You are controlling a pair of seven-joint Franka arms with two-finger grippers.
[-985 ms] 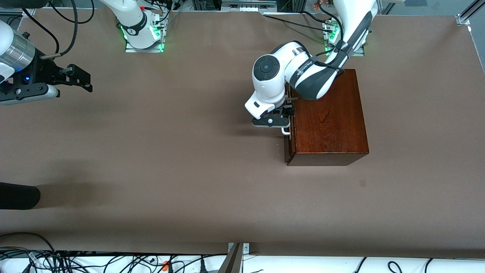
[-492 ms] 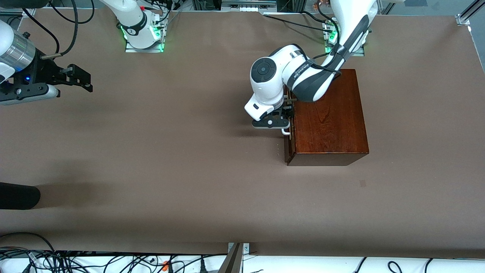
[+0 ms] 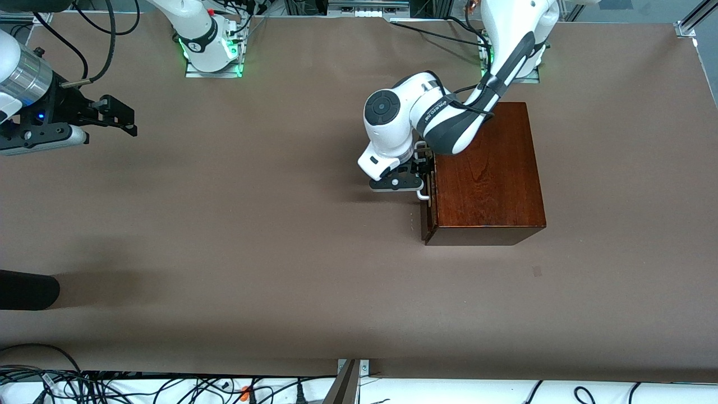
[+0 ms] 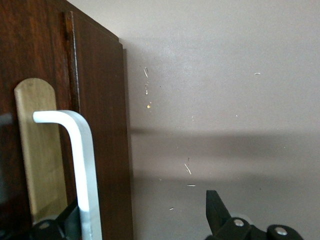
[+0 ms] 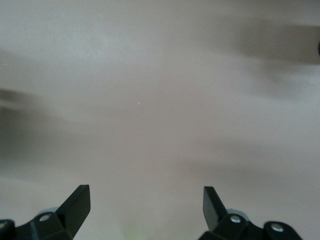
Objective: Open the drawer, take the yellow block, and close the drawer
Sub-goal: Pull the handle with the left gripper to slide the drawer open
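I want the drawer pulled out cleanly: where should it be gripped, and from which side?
Grip the white bar handle on the drawer front. It stands off the wood, leaving room for a finger in the gap. Come from in front of the drawer, as the left gripper does, jaws straddling the bar.

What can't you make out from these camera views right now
- Yellow block: in no view; the drawer front shows barely any gap from the wooden box.
- Handle: front view, largely covered by the left end effector; left wrist view, cut off by the edge.
- Right end effector: its arm is cut off by the front view's edge.
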